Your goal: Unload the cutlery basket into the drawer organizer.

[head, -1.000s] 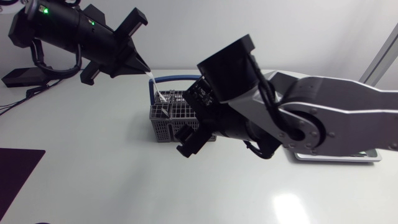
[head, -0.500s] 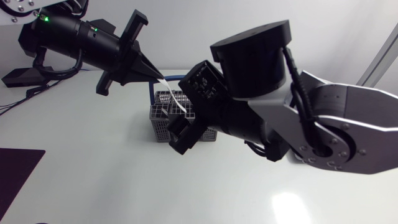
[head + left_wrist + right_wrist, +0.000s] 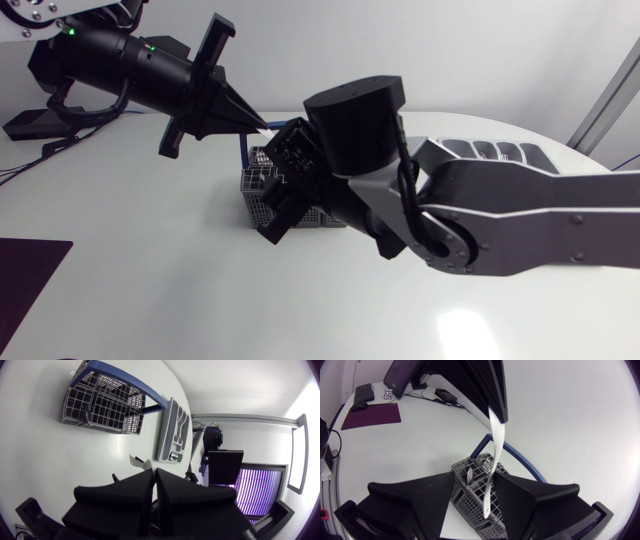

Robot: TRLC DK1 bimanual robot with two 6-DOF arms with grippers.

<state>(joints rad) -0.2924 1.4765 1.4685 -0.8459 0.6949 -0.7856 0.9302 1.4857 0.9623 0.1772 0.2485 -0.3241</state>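
In the head view the right arm (image 3: 480,220) covers most of the grey wire-mesh cutlery basket with a blue handle (image 3: 258,188). It also hides part of the grey plastic drawer organizer (image 3: 495,151) beyond it on the white table (image 3: 150,280). The left gripper (image 3: 257,123) pinches a slim white plastic utensil (image 3: 496,442); what kind cannot be told. The utensil hangs over the basket, between the spread fingers of the right gripper (image 3: 475,476).

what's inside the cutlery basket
A metal utensil stands in one compartment of the cutlery basket. The right gripper and the basket's walls hide the rest; the left gripper holds a white utensil.
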